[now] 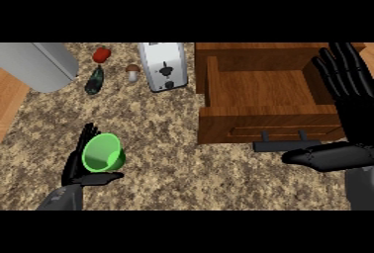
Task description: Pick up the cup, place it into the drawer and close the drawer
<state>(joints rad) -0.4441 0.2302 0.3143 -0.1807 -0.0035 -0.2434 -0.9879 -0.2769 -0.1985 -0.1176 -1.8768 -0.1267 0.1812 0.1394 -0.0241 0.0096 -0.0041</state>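
Note:
A bright green cup (102, 153) sits tilted at the lower left of the speckled counter (175, 163), its mouth facing up toward me. My left hand (79, 165) is open around it, with fingers along its left side and the thumb under its rim. To the right, the wooden drawer (263, 89) stands pulled out, its inside bare and its dark handle (285, 146) on the front panel. My right hand (354, 111) is raised over the drawer's right side, open with fingers pointing up; its thumb lies just right of the handle.
A white toaster (162, 66) stands at the back, left of the drawer. Beside it are a mushroom (132, 73), a dark green vegetable (95, 81) and a red pepper (101, 54). A grey metal object (36, 64) fills the back left corner.

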